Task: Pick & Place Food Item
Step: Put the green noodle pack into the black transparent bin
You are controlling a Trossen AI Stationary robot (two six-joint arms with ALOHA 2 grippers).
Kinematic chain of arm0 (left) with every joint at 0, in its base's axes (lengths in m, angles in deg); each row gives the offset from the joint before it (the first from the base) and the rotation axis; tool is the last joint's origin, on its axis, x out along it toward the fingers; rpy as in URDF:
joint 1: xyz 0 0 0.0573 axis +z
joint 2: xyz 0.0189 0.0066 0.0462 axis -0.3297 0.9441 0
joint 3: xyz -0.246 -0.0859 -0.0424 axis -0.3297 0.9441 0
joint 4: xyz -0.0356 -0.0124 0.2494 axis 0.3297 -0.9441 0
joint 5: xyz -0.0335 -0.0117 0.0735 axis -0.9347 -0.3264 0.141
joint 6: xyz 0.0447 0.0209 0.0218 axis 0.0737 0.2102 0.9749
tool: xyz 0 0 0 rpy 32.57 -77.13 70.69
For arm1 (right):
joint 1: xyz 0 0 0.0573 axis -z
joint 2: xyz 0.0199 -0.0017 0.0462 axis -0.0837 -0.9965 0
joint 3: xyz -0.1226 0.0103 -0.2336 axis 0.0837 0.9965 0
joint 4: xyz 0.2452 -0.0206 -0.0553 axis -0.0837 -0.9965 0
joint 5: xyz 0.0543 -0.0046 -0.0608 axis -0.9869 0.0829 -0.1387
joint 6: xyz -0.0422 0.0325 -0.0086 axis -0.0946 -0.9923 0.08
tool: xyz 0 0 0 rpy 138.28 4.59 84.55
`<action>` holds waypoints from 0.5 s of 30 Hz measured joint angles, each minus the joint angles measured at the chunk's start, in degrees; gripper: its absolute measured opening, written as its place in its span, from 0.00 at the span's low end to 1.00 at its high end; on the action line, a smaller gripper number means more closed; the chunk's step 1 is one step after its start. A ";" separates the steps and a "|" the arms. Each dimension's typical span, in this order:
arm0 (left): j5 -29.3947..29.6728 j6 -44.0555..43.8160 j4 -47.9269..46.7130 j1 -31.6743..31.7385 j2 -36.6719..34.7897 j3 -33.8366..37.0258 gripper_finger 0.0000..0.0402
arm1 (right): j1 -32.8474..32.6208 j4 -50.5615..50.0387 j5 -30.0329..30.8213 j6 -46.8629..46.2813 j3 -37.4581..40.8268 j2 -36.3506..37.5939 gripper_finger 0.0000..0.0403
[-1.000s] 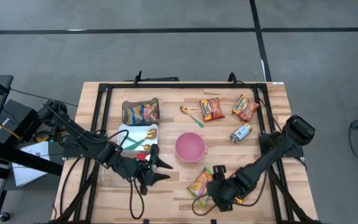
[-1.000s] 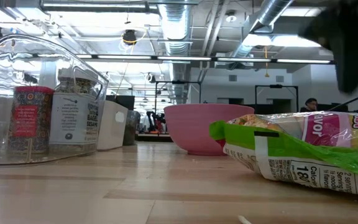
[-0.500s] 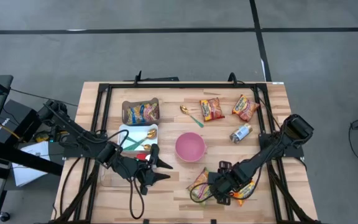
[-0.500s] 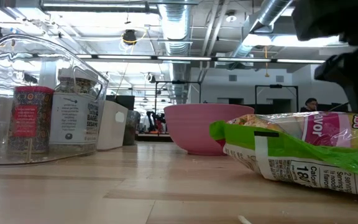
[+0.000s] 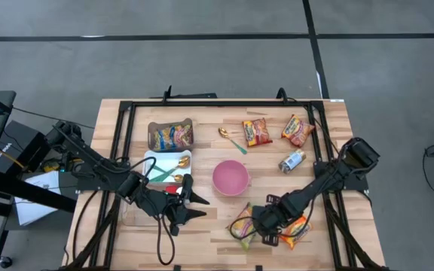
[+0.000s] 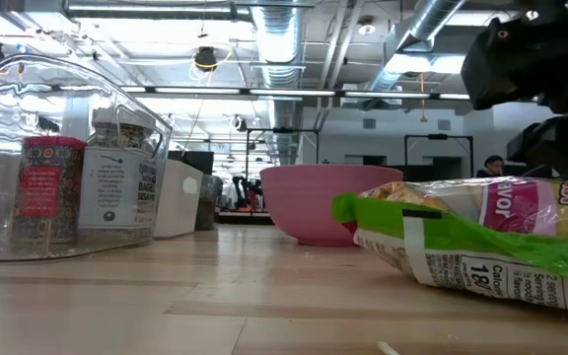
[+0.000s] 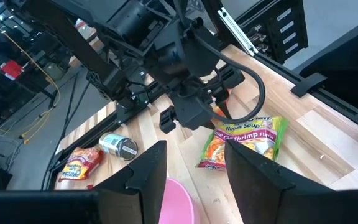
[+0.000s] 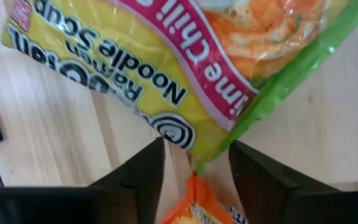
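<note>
The right pincer (image 5: pixel 258 223) hangs low over the near right part of the desk (image 5: pixel 330 150), directly above the green-edged ramen packet (image 5: pixel 244 223). The packet lies flat on the wood, just in front of the pink bowl (image 5: pixel 230 178), and a second orange packet (image 5: pixel 295 229) lies beside it. In the right wrist view the two fingers (image 8: pixel 143 167) stand spread, one on each side of the green corner of the packet (image 8: pixel 185 68), and nothing is pinched yet.

The step in hand seems to be the grasp of this packet. To do it well, the pincer should go down until the fingertips almost touch the wood, so that they take the sealed edge and not only the slippery film. It should close on one packet alone; the orange one is very near and could be caught too. A slow lift is wise, because a soft bag can slip out.

The left pincer (image 5: pixel 189 204) waits above the desk left of the bowl, its fingers apart and empty.
</note>
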 joint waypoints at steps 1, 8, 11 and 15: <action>0.00 0.01 0.00 0.00 0.00 0.00 0.38 | 0.20 0.28 0.00 0.10 0.00 0.00 0.40; 0.00 -0.02 0.00 0.00 0.00 0.00 0.38 | 0.59 -0.05 -0.66 1.20 0.00 0.00 0.11; 0.00 -0.02 0.00 0.00 0.01 0.00 0.38 | 0.08 -0.18 -1.87 1.98 0.00 0.00 0.02; -0.01 -0.23 0.00 0.00 0.02 0.00 0.38 | -0.44 -0.83 -2.12 2.06 0.00 0.00 0.02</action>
